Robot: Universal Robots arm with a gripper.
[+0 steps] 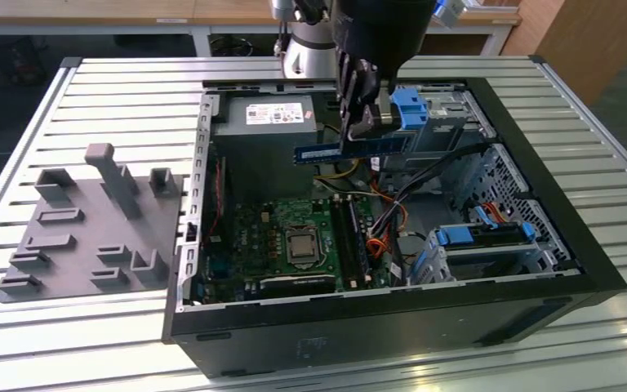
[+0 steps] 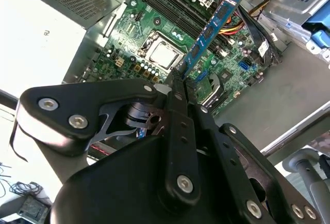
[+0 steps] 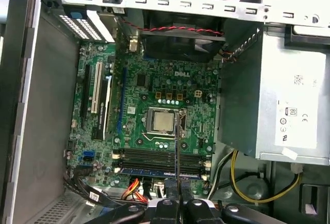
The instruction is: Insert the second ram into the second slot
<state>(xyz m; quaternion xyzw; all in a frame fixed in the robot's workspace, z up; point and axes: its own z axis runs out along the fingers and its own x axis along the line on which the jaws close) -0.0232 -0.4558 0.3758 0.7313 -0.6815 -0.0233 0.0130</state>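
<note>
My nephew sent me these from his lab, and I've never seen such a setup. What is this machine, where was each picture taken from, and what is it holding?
The dark machine is a robot arm that ends in a pincer for grasping things. The exterior view comes from a camera standing off the arm. The two wrist views come from cameras riding on the arm near the pincer, so they look past it into the work.

An open computer case lies on the slatted metal table. Inside it you can see the green motherboard and a grey power supply. A grey holder plate sits on the exterior view's left.

The pincer is shut on a blue RAM stick. It holds the stick in the air over the open case, not seated in the memory slots.
</note>
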